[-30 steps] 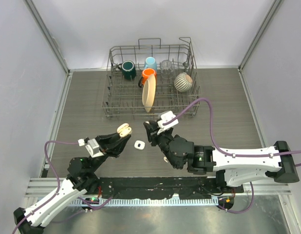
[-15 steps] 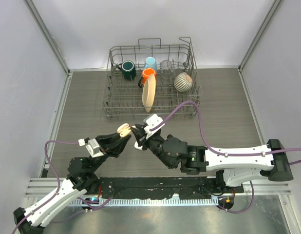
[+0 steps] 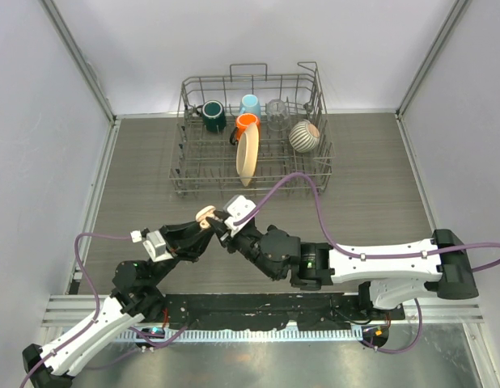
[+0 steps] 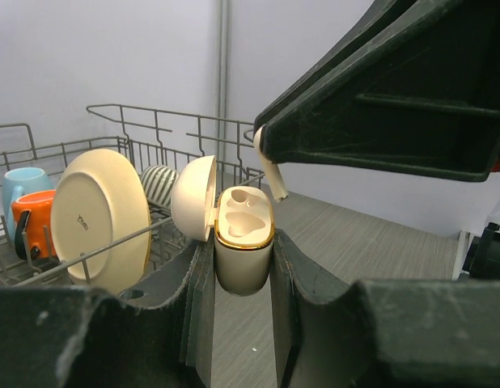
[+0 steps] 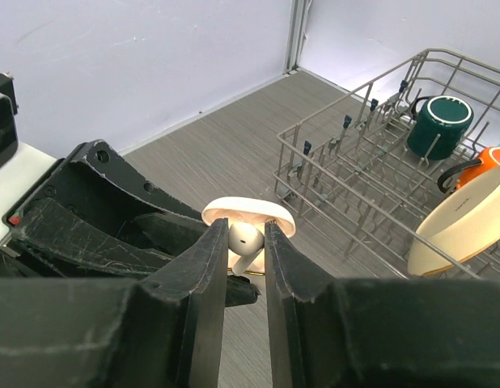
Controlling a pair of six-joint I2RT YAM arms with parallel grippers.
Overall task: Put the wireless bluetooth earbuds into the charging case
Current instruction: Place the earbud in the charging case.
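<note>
Since the earlier top view the right arm has swung further toward the left of the frame, so the right claw (image 3: 221, 225) now meets the left claw (image 3: 200, 233) left of centre. The right claw's fingers are clamped on one white earbud (image 5: 244, 237), pinching its rounded head. In the left wrist view that earbud (image 4: 271, 173) hangs stem-down from the dark fingers in the upper right, just above the right rim of the charging case (image 4: 243, 246) and not yet seated. The left claw (image 4: 242, 260) is closed on the case's body and holds it upright, with a finger against each side. The lid (image 4: 193, 198) is flipped open to the left, and two moulded sockets show inside the gold-trimmed top. From above, the case (image 3: 205, 215) sits at the tip of the left claw, raised off the grey wood-grain surface (image 3: 371, 194). Beyond both claws, in the upper middle, a wire dish rack (image 3: 315, 174) holds a cream plate (image 3: 247, 155) on edge, a dark green mug (image 3: 213, 115), an orange mug (image 3: 247, 123), a light blue mug (image 3: 250, 103), a clear glass (image 3: 277, 108) and a striped bowl (image 3: 304, 135).
</note>
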